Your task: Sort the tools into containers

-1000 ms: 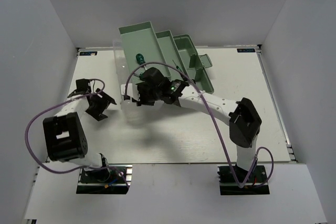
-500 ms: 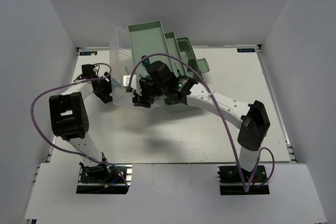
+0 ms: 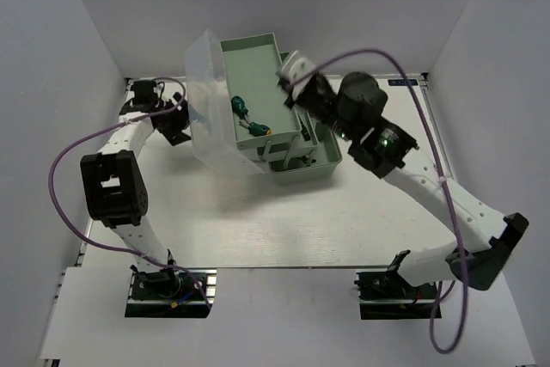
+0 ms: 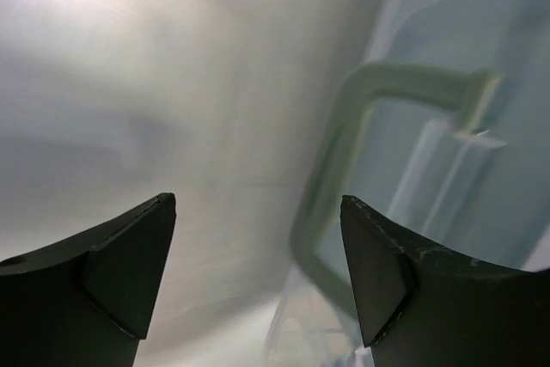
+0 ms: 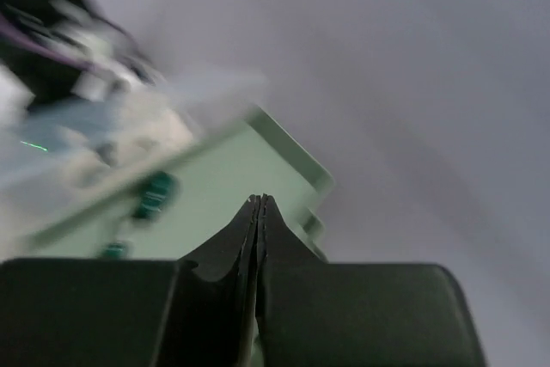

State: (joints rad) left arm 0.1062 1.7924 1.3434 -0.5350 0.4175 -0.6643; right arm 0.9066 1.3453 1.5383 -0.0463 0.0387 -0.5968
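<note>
The containers are pale mint-green trays point(image 3: 254, 46) of a fold-out toolbox at the table's back centre. Its translucent lid point(image 3: 204, 122) stands on its left. Two green-handled screwdrivers point(image 3: 238, 106) point(image 3: 258, 129) lie in the top tray. My right gripper point(image 3: 289, 75) is shut on nothing, over the top tray's right rim. In the right wrist view its gripper point(image 5: 259, 201) points at the tray point(image 5: 232, 169), where two green handles show, blurred. My left gripper point(image 3: 178, 129) stands open beside the lid. In the left wrist view its gripper point(image 4: 258, 204) faces the toolbox handle point(image 4: 344, 143).
Lower trays point(image 3: 302, 169) step out below the top one toward the table's middle. White walls close in the table at the back and both sides. The right arm's purple cable point(image 3: 412, 92) arcs over the back right. Bare tabletop point(image 3: 284, 221) lies in front of the toolbox.
The right arm has swung from the toolbox's left front to its right, gripper now over the top tray's rim. The toolbox has turned and shifted right. The left gripper moved up beside the lid.
</note>
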